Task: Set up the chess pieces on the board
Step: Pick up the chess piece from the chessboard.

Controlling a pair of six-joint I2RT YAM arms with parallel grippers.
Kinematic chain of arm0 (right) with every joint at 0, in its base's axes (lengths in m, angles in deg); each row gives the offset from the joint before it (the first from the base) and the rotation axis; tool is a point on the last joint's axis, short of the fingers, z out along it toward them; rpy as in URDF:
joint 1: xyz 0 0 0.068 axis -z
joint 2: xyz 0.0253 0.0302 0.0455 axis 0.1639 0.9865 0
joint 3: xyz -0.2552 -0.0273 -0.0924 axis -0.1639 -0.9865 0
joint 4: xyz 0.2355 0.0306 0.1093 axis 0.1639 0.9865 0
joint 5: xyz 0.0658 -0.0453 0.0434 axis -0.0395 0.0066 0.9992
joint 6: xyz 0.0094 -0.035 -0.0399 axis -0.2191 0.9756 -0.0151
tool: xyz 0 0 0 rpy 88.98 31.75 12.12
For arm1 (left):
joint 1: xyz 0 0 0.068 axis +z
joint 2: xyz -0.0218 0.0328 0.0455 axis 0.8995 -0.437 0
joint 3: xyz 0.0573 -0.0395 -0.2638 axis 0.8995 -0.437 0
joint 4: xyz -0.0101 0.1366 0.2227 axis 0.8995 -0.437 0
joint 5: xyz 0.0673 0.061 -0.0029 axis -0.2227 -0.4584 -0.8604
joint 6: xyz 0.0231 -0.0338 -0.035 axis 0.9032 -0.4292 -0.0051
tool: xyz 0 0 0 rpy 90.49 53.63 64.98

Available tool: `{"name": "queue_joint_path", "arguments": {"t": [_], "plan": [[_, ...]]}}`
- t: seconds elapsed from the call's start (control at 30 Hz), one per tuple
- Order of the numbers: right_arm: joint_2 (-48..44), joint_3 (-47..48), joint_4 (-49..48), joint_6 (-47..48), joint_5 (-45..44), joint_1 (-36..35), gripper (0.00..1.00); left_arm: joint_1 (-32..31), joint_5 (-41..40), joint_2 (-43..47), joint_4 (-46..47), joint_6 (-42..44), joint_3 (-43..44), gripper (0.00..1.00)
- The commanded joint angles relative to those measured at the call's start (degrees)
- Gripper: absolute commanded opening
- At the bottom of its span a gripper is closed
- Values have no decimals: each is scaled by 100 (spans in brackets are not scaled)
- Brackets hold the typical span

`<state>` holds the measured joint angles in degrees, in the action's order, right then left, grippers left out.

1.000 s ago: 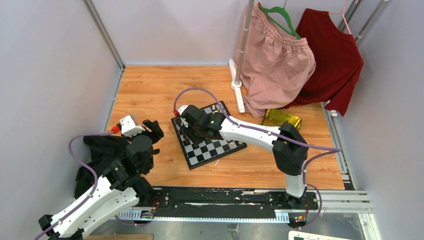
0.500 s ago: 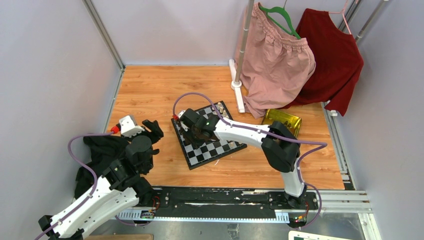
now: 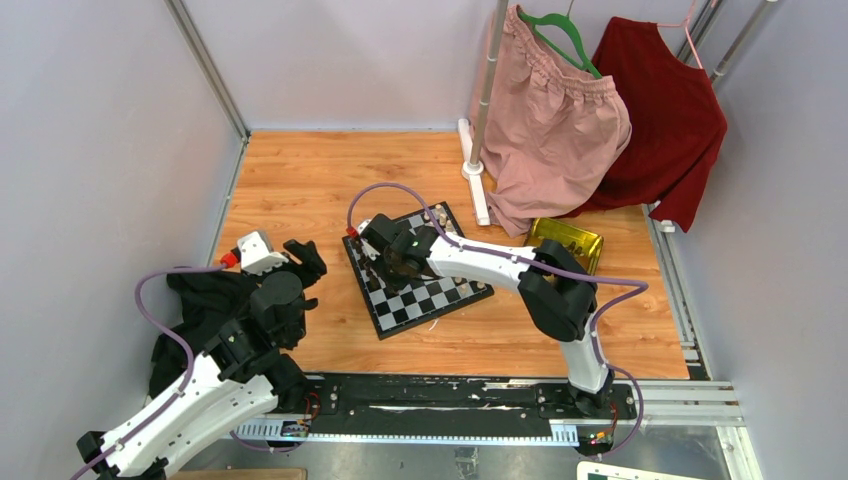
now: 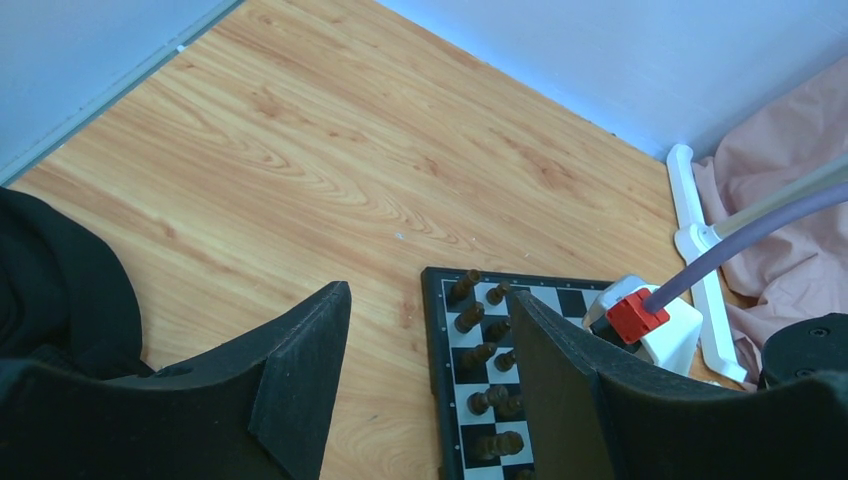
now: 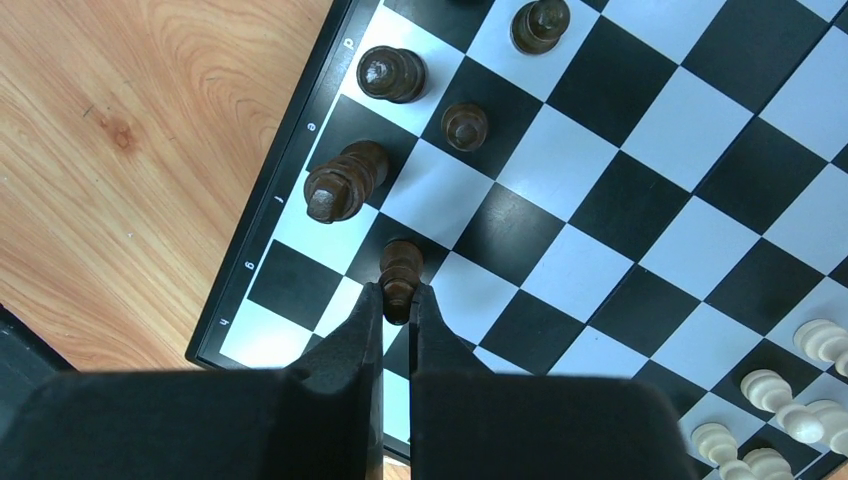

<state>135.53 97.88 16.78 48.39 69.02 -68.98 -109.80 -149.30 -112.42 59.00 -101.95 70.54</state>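
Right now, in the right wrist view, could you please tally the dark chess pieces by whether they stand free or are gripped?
Dark pieces free on the board: 4
Dark piece gripped in the right tool: 1
Total dark pieces in full view: 5

Right gripper (image 5: 398,298) pinches a dark chess piece (image 5: 401,262) over the board (image 5: 640,190) — other dark pieces (image 5: 345,182) stand beyond the fingertips.

Wooden table (image 3: 300,180) under the board (image 3: 427,299), gold tray (image 3: 563,237), black cloth (image 3: 195,300) (left edge) and rack foot (image 3: 479,196).
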Motion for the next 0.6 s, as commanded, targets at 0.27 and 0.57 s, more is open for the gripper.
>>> {"name": "queue_joint_path", "arguments": {"t": [0.27,0.57], "plan": [[-231,27,22,-13,107,-119,0,-8,-303,94,24,-95,-64,65],[-154,159,71,-15,83,-265,0,-8,-314,96,25,-92,-64,65]]}}
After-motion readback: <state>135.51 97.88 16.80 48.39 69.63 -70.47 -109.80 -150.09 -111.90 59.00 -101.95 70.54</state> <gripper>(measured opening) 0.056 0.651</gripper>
